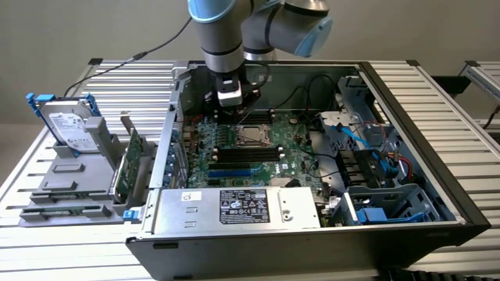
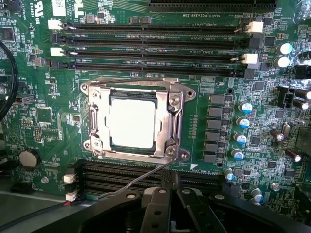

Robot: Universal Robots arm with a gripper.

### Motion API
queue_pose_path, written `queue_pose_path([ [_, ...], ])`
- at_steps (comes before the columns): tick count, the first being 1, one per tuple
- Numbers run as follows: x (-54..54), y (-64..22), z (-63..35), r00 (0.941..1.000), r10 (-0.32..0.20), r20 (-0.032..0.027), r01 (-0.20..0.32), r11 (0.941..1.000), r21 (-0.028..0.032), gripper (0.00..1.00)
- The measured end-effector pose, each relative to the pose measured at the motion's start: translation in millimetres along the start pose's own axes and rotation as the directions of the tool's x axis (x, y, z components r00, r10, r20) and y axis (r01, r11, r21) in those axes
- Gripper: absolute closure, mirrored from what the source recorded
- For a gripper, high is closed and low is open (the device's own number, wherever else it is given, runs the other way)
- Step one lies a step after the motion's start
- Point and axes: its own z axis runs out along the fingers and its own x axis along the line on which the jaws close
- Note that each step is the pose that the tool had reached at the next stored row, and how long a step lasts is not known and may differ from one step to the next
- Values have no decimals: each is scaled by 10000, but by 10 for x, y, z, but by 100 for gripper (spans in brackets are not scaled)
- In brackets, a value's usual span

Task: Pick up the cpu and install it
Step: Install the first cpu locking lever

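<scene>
The cpu (image 2: 132, 122), a small square chip with a pale silver top, lies flat inside the metal socket frame (image 2: 176, 104) on the green motherboard. In the exterior view the cpu (image 1: 252, 136) sits in the middle of the board inside the open computer case. My gripper (image 2: 172, 183) is shut, its two dark fingers pressed together with nothing between them. The fingertips hover just beside the socket's edge, close to the thin wire lever (image 2: 131, 183). From outside, the gripper (image 1: 234, 110) hangs low over the board, just behind the socket.
Long black memory slots (image 2: 155, 46) flank the socket on both sides. Capacitors (image 2: 243, 128) stand close to the socket. The case walls (image 1: 406, 117), cables (image 1: 367, 137) and power supply (image 1: 234, 208) hem in the board. A hard drive (image 1: 67, 126) stands in a grey holder at the exterior view's left.
</scene>
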Motion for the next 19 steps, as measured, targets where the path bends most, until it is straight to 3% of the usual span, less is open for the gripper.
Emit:
queue_pose_path([
  [4, 16, 1, 2, 10000, -11, 5, 11, 10000, -72, 89],
  [5, 24, 2, 3, 10000, -14, 6, 14, 9999, -102, 89],
  [6, 44, 3, 8, 10000, -13, 10, 13, 9998, -174, 89],
  [19, 95, 6, 29, 10000, -5, 9, 5, 9998, -186, 89],
])
